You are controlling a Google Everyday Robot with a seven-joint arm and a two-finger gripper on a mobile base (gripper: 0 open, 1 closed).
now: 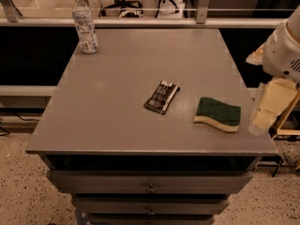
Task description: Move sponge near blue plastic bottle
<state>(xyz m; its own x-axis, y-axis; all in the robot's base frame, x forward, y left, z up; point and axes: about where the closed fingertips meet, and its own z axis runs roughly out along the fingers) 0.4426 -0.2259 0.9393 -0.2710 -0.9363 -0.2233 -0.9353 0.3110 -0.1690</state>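
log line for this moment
sponge front right, not held | blue plastic bottle back left, upright | black packet centre | tool beside sponge, right

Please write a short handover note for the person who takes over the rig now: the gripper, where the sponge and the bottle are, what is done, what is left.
Gripper: by the right edge of the table, just right of the sponge, not on it.
Sponge: flat, green side up, front right of the table.
Blue plastic bottle: upright at the far left corner.
Black packet: mid-table, between the two.
Done: nothing yet; sponge is far from the bottle.
Left: grasp the sponge, carry it past the packet, set it down beside the bottle.
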